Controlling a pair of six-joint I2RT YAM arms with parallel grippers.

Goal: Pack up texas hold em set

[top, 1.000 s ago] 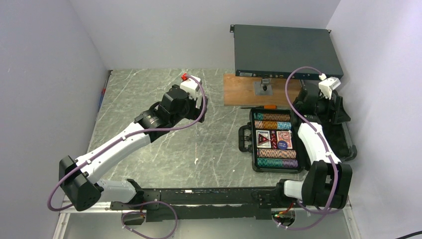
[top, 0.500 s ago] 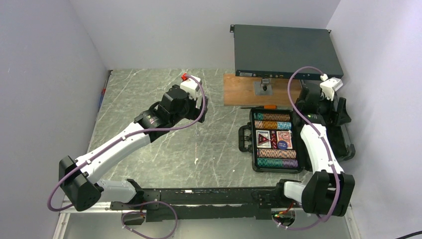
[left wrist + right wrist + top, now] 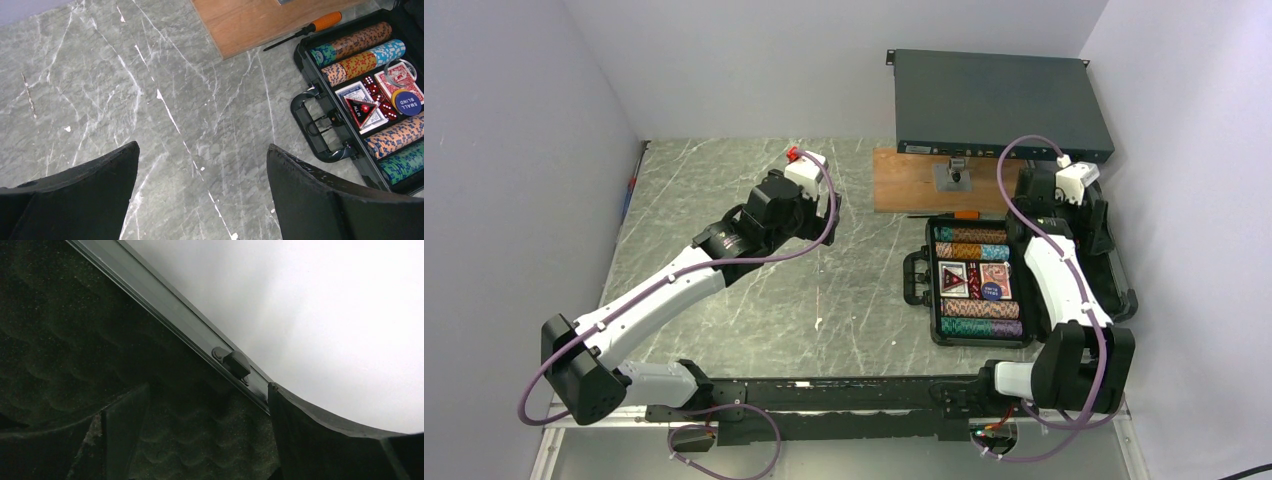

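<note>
standing open, the case (image 3: 932,300) holds chips (image 3: 357,42), cards (image 3: 400,75) and dice (image 3: 372,89) in its tray. right gripper (image 3: 207,432) faces the case's foam-lined lid (image 3: 60,350) (fingers spread, nothing clamped). left gripper (image 3: 202,187), well left of the case, gapes wide, empty.

I get soft, even light over the table (image 3: 864,290), shadows faint. My right wrist view is dim, the foam lining (image 3: 60,340) grainy, the background beyond blown out white.
</note>
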